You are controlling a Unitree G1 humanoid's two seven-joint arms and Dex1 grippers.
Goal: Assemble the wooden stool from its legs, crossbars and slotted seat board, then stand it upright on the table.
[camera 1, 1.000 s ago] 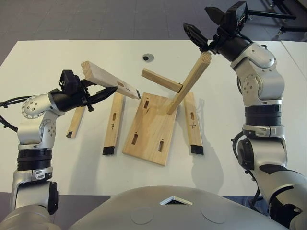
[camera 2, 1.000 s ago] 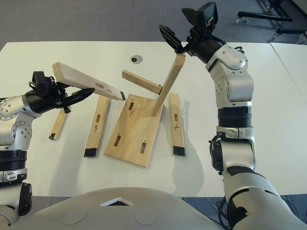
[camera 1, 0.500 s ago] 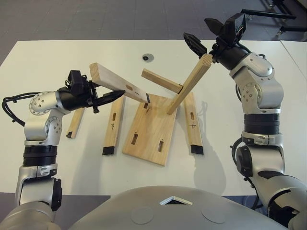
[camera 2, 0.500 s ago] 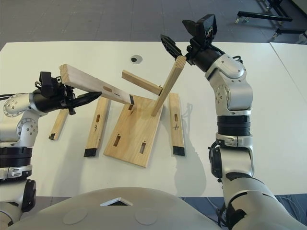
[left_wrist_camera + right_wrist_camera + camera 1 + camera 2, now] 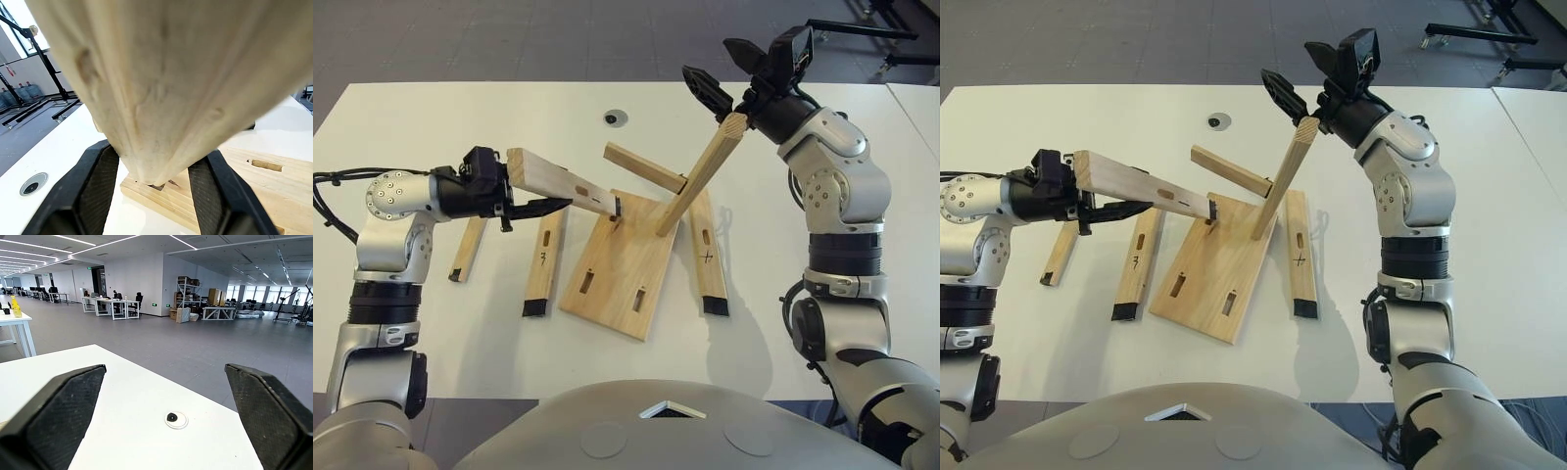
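Pale wood parts are spread over the white table [image 5: 480, 343], with the slotted seat board [image 5: 617, 259] lying flat in the middle. One leg [image 5: 698, 174] stands slanted from the board's far right slot. A crossbar [image 5: 641, 166] juts from its side toward the robot's left, clear of the table.

The right gripper [image 5: 706, 56] hangs at this leg's top end, jaws spread wide with nothing between them. The leg's top sits just beside the base of one finger (I cannot tell whether they touch).

The left gripper [image 5: 558, 199] is clamped on a second leg [image 5: 543, 171], one finger on each side. It holds the leg steeply, dark-tipped end down at the board's far left slot; how far in it sits I cannot tell.

Two more legs lie flat. One [image 5: 544, 253] is just left of the board, beneath the held leg. The other [image 5: 707, 257] is just right of it, its far end crossed by the standing leg. A short bar [image 5: 468, 250] lies farther left, near the left wrist. A round grommet [image 5: 611, 117] sits in the table beyond them all.
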